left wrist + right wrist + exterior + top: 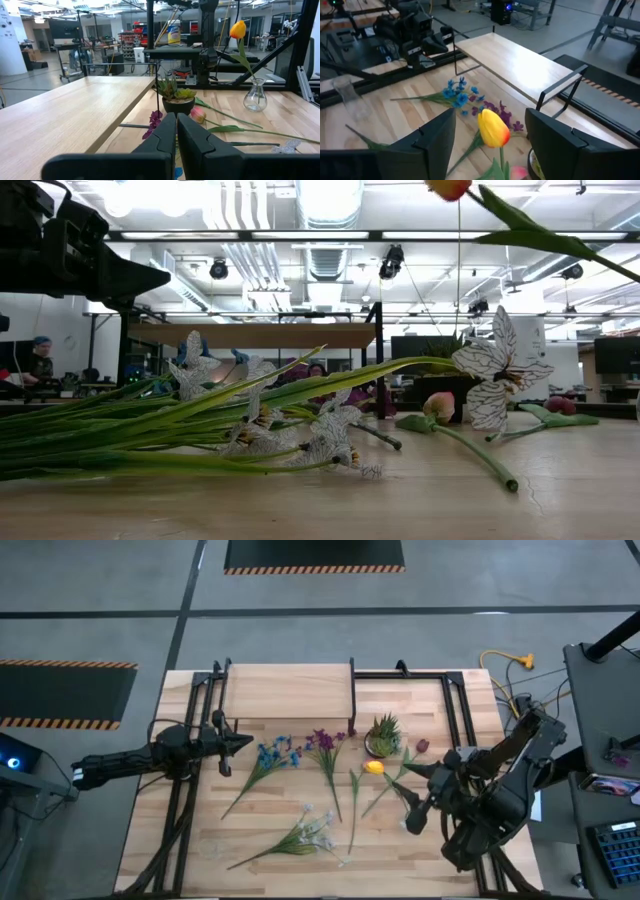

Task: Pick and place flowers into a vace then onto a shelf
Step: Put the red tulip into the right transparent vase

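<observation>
High view: we're early — right gripper (420, 802) part open, empty, the yellow tulip (374, 767) standing in a glass vase; remaining flowers (300, 835) lie on the table (190, 850), shelf (290, 690) bare, left gripper (235, 742) closed, empty.

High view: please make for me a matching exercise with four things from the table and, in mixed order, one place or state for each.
Things:
1. shelf
2. potted plant
3. left pincer
4. white flowers

Places or states:
a. fingers shut
b. lying nearest the edge of the table at the picture's bottom
c. spiky green, in a dark pot
d. standing along the table edge at the picture's top

Pairs: 1-d, 2-c, 3-a, 4-b
</observation>
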